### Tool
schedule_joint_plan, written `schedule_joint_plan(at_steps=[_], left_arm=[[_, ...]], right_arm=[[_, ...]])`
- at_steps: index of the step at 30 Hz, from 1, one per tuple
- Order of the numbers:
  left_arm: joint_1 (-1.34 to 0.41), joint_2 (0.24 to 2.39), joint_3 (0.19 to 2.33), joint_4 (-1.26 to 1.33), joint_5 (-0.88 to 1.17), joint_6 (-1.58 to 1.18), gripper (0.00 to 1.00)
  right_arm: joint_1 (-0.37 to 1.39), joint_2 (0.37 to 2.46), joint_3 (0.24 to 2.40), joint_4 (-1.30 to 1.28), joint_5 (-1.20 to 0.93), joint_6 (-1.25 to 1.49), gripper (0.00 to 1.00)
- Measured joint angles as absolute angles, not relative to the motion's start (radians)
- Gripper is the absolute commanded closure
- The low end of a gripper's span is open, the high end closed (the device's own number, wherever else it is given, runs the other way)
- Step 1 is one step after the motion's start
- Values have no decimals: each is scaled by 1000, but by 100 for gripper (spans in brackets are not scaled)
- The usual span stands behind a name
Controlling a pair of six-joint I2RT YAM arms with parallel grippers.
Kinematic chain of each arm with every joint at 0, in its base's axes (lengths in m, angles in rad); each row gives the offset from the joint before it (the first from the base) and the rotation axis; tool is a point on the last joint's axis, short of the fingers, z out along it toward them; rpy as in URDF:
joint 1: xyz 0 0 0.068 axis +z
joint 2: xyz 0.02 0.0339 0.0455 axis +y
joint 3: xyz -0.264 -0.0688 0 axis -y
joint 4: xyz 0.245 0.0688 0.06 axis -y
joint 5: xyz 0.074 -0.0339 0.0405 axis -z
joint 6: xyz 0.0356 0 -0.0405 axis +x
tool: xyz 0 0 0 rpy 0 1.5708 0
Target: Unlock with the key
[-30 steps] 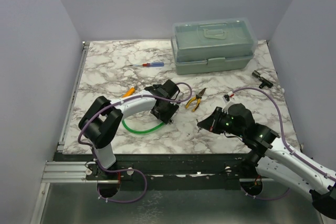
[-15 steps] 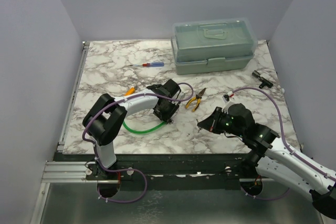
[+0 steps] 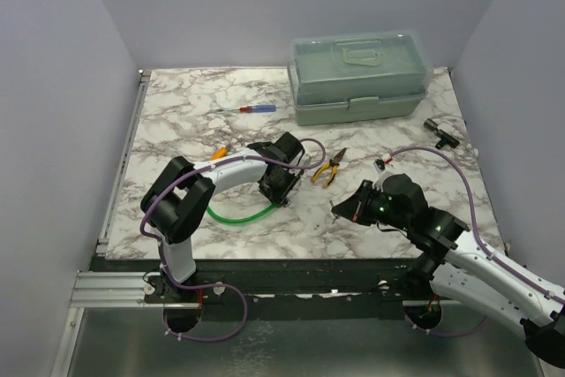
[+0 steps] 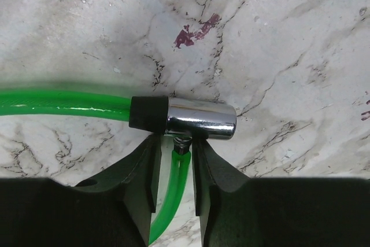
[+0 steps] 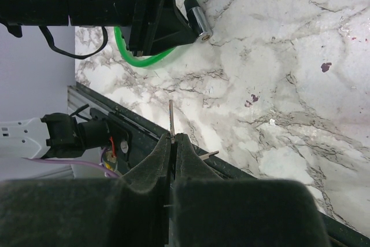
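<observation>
Left tool: narrow astride cable, probably unclamped
Right tool: key pinched
Lock barrel: to be steadied first

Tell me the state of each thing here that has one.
Green cable lock with chrome cylinder: loop closed, no key inserted.
Small silver-bladed key: gripped, blade sticking out.
Right end effector: shut on the key.
Left end effector: open, straddling the lock's cable.
Pale green plastic toolbox: lid closed.
</observation>
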State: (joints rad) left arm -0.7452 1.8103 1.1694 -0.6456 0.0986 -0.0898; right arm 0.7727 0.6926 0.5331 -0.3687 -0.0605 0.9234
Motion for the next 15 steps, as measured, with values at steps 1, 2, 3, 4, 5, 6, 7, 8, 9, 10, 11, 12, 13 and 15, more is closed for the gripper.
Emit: schedule_joint_plan(at_steps=[1, 2, 3, 4, 5, 6, 7, 8, 9, 10, 11, 12, 13, 15], left_arm=[[-744, 1810, 1169, -645, 101, -91, 74], [-743, 1810, 1169, -643, 103, -93, 79], [-741, 1810, 1169, -641, 108, -94, 86], [-741, 1810, 1169, -637, 113, -95, 92], [-740, 1810, 1169, -633, 119, -98, 97], [-741, 1810, 1169, -628, 127, -104, 100], [-742, 1810, 1169, -625, 131, -106, 100], [-742, 1810, 1169, -624, 133, -106, 100], [-742, 1810, 1168, -622, 133, -113, 100], [-741, 1810, 1168, -620, 132, -117, 100], [-742, 1810, 1167, -619, 132, -119, 100], [-742, 1808, 1164, -617, 131, -120, 100], [-742, 1803, 1161, -614, 131, -122, 100], [-742, 1790, 1150, -607, 131, -125, 100]], right_arm=[[773, 693, 533, -369, -60, 923, 100], [773, 692, 533, -369, -60, 923, 100], [773, 691, 533, -369, -61, 923, 100], [773, 689, 533, -369, -61, 924, 100], [773, 686, 533, -369, -61, 924, 100], [773, 683, 532, -369, -61, 924, 100], [773, 680, 530, -369, -60, 924, 100], [773, 678, 528, -369, -60, 925, 100], [773, 676, 525, -369, -61, 925, 100], [773, 676, 522, -369, -60, 926, 100], [773, 676, 521, -369, -60, 927, 100], [773, 676, 519, -369, -61, 928, 100], [773, 676, 519, -369, -61, 929, 100], [773, 676, 519, -369, -61, 934, 100]])
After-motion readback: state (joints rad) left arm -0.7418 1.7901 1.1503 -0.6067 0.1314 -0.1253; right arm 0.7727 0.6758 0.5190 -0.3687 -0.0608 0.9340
